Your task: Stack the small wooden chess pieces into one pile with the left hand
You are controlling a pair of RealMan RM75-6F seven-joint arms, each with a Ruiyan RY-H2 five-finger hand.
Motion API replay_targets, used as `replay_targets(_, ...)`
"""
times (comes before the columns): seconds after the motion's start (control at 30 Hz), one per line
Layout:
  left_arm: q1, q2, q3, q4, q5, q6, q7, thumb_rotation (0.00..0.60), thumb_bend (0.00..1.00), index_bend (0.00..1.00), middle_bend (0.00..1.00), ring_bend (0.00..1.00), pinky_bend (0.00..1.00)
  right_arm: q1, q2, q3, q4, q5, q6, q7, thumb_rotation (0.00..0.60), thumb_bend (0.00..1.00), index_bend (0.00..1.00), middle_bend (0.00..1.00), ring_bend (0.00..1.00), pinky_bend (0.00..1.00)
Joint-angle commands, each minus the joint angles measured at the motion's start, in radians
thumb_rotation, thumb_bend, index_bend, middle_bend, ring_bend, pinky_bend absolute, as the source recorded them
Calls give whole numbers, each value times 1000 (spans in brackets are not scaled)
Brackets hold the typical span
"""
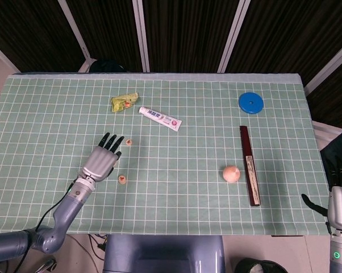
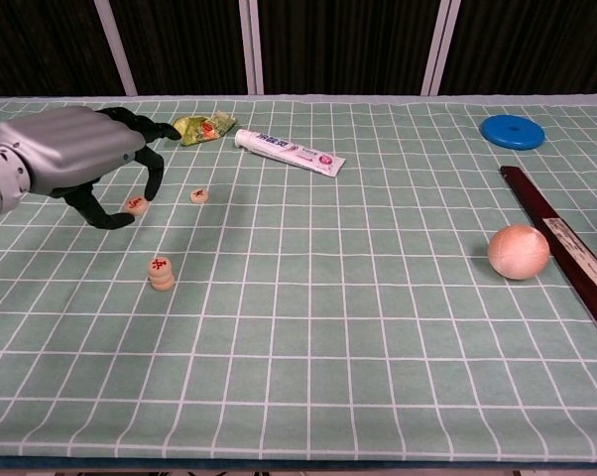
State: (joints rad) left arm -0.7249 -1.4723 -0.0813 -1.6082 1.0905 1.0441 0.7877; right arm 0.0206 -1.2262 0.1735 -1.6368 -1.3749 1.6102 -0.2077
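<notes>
Two cams, same table [image 1: 216, 187].
Head cam sat high, looked steeply down over the whole grid mat. Chest cam sat low at the near edge, faced the far side, much closer. Both shared the mat's left-centre w/ the toothpaste tube [image 1: 159, 119] [image 2: 289, 152].

The left hand [image 2: 75, 159] has a silver-grey shell, black fingers, and seemingly a thin black cable along its forearm.

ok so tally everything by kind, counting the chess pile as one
chess pile: 1
single chess pieces: 2, one in left hand
toothpaste tube: 1
green wrapper: 1
blue disc: 1
pale ball: 1
dark stick: 1
total: 8
</notes>
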Motion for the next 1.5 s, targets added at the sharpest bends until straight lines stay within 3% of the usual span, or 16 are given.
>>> replay_targets(0.03, 5, 24, 24, -54, 1, 10, 37, 600, 312, 491, 0, 0, 0, 0, 0, 0, 0, -1, 0, 0, 600, 232, 92, 13, 0, 0)
replay_targets(0.43, -9, -26, 63, -60, -5, 20, 130, 600, 313, 485, 0, 0, 0, 0, 1, 1, 1, 0, 1, 1, 600, 233, 92, 13, 0, 0)
replay_targets(0.83, -17, -78, 76, -24, 0, 23, 151, 600, 312, 484, 0, 0, 0, 1, 2, 2, 1, 2, -1, 3, 600, 233, 92, 13, 0, 0)
replay_targets(1.5, -13, -85, 94, -5, 29, 34, 159, 600, 312, 481, 0, 0, 0, 0, 2, 3, -1, 7, -1, 4, 600, 233, 91, 13, 0, 0)
